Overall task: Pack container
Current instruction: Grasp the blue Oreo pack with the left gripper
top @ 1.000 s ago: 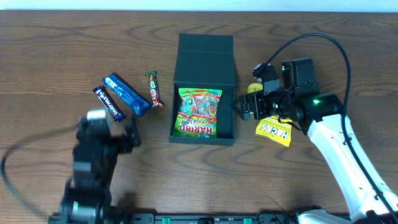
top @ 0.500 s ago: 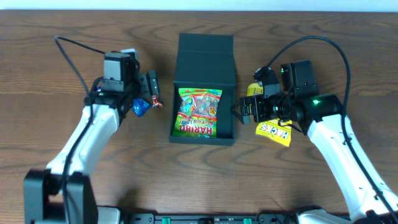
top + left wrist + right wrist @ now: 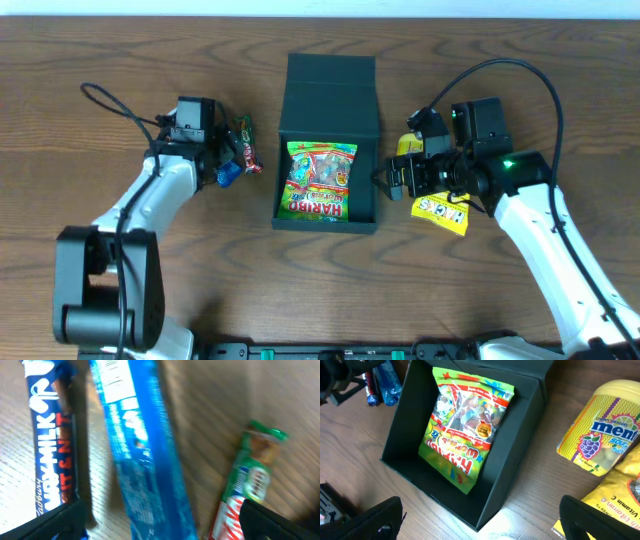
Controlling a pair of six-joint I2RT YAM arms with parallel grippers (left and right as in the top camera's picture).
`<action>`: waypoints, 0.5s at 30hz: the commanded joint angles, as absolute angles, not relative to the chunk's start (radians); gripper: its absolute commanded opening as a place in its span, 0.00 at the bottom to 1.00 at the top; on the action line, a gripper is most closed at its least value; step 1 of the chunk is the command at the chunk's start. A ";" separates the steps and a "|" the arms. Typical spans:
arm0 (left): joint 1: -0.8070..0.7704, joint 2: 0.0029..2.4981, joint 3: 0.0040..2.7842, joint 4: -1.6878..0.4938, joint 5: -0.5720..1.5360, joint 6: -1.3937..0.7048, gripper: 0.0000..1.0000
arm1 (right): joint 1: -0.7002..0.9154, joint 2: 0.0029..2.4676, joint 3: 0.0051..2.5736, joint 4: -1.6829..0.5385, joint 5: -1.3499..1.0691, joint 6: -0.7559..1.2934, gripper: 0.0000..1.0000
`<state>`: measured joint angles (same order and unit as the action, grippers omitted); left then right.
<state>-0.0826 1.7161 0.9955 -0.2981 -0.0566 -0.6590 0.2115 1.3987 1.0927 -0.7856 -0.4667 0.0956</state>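
Observation:
The dark teal container (image 3: 329, 88) stands open at the table's centre, lid flap lying back, with a green Haribo packet (image 3: 320, 180) inside; both also show in the right wrist view, the container (image 3: 520, 475) and the packet (image 3: 465, 425). My left gripper (image 3: 223, 163) is open low over the snack bars. In the left wrist view its fingers straddle a blue bar (image 3: 140, 450), with a Dairy Milk bar (image 3: 50, 445) to the left and a red-green bar (image 3: 245, 490) to the right. My right gripper (image 3: 393, 178) is open and empty beside the container's right wall.
A yellow Mentos pack (image 3: 602, 425) and a flat yellow packet (image 3: 440, 210) lie right of the container, under the right arm. The red-green bar (image 3: 245, 148) lies between the left gripper and the container's left wall.
My left arm has swung from the front left of the table up to the snack bars, and its gripper now sits over them. The right arm has not moved.

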 commanded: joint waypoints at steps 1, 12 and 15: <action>-0.058 1.753 1.009 -0.287 -0.028 -0.722 1.00 | 0.209 1.399 1.090 -0.786 -0.467 0.100 0.99; -0.054 1.842 1.009 -0.256 0.001 -0.722 0.77 | 0.209 1.399 1.090 -0.789 -0.467 0.096 0.99; -0.054 1.852 1.009 -0.257 0.002 -0.722 0.73 | 0.209 1.399 1.090 -0.789 -0.467 0.096 0.99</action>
<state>-0.0578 1.8202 0.9977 -0.2539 -0.0074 -0.7143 0.2115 1.3987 1.0927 -0.7883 -0.4667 0.0956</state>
